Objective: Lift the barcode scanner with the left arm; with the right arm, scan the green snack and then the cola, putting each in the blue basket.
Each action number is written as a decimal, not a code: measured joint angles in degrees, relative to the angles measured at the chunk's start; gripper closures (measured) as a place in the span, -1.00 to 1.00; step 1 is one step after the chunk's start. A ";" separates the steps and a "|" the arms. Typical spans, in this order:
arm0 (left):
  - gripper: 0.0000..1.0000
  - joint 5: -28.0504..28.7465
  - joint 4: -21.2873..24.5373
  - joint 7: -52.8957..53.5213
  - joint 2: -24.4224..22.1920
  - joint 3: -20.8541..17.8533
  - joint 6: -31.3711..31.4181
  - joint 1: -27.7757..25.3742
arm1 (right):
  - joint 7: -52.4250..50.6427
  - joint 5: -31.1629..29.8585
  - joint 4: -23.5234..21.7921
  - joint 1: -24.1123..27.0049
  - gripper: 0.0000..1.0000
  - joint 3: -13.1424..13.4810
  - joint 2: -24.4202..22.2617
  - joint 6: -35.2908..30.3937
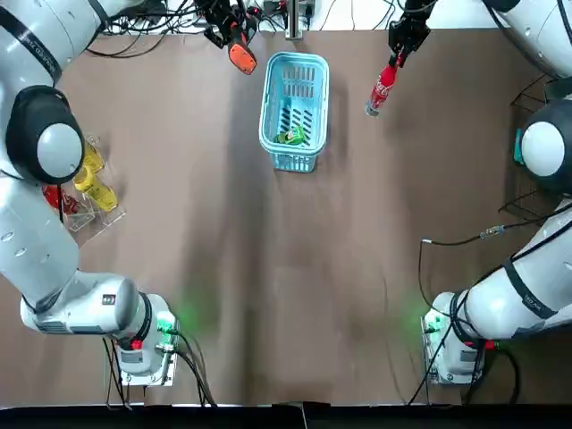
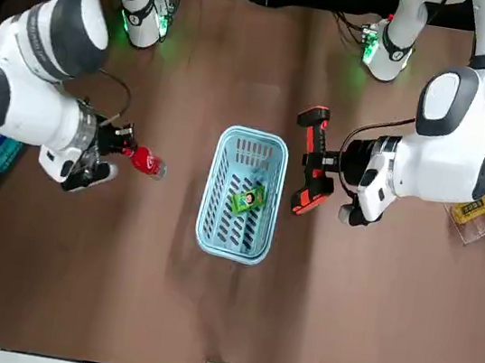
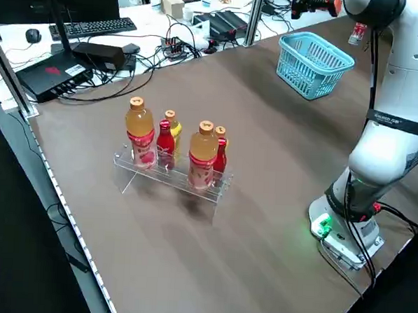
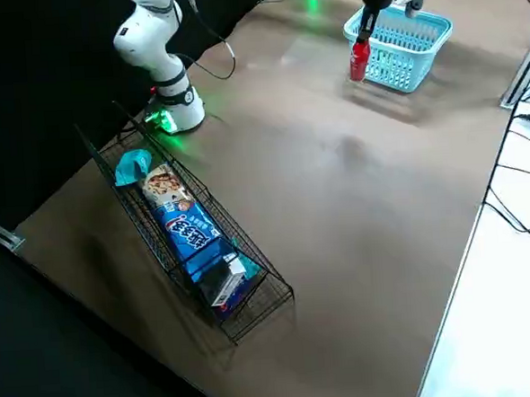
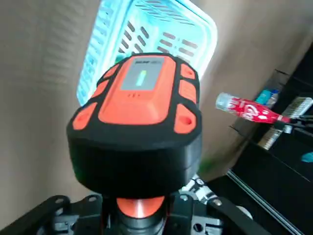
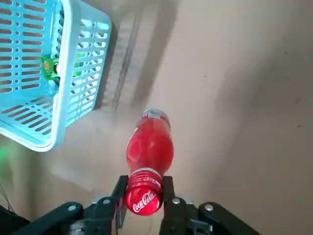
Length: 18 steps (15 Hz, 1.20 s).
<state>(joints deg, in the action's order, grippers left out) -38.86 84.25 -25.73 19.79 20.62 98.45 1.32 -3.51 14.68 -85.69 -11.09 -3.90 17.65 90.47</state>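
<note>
Since the snack [image 1: 290, 136] already lies inside the basket [image 1: 296, 56], the step in hand looks like the second scan, that of the cola [image 6: 149, 147]. The left jaws are closed on the handle of the scanner [image 2: 311, 160], holding it clear of the desk [image 1: 268, 286] just beside the basket on the robot's left. The right jaws grip the cola at its capped neck, the bottle slanting out from them above the desk, near the basket on the robot's right and not touching it. The basket stands between scanner and bottle, so the label is not yet at the scanner's head; which way its reading window faces I cannot tell. The next move, as I judge it, calls for the right arm to carry the bottle across toward the scanner and turn the label to the window, then bring it over the basket and part the jaws low enough that it drops in beside the snack
</note>
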 joint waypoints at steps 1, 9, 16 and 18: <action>0.31 -1.44 0.00 0.00 0.00 0.03 0.00 0.02 | 0.55 0.63 -0.02 -0.65 0.36 -0.01 0.00 0.00; 0.31 -3.47 0.00 0.00 0.00 0.31 0.00 0.68 | -0.08 9.91 1.36 -3.17 0.36 0.18 -0.08 0.02; 0.31 -6.61 -0.01 0.05 0.01 0.32 0.01 1.03 | -15.91 11.15 5.55 -3.81 0.36 0.30 -0.10 -1.06; 0.31 -6.72 -0.06 0.20 0.05 0.34 0.03 1.55 | -18.13 11.09 5.55 -4.90 0.36 0.27 -0.10 -1.22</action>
<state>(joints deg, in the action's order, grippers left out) -45.57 84.19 -25.53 19.84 20.96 98.48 2.87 -21.64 25.78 -80.14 -15.99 -3.63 17.56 89.24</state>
